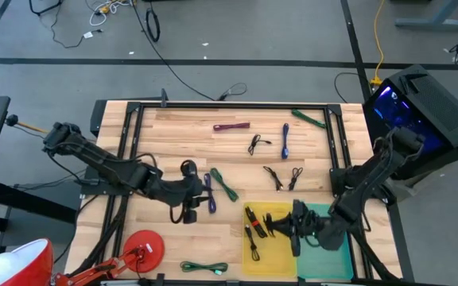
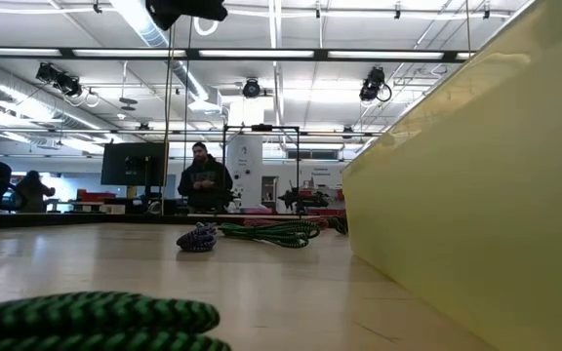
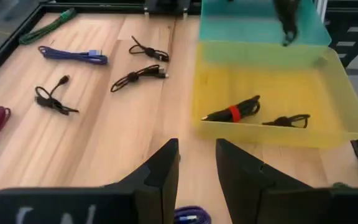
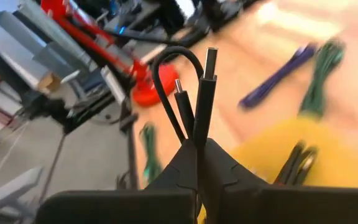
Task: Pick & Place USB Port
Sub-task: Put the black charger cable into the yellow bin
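The black cable (image 4: 188, 87) sits pinched between the fully closed fingers of the right gripper (image 1: 296, 225), folded into a loop with both plugs pointing away from the fingertips, so its long axis runs in line with the fingers. In the high view that gripper hangs over the seam between the yellow tray (image 1: 254, 262) and the teal tray (image 1: 336, 266), near the front edge of the worktop towards its right corner. The yellow tray lies directly beneath and just to the left of the held cable, so the drop probably calls for only a small shift that way before the fingers part. The cable is thin, dark and stiff enough to hold its bend. Two more black cables, one with a red band (image 3: 234, 114), already lie in the yellow tray.

The left gripper (image 3: 196, 163) hovers near the middle of the worktop with its fingers partly apart and nothing between them, directly above a purple cable (image 3: 191, 216). A green cable (image 1: 224, 185) lies just beside it, and further cables are scattered towards the back edge.
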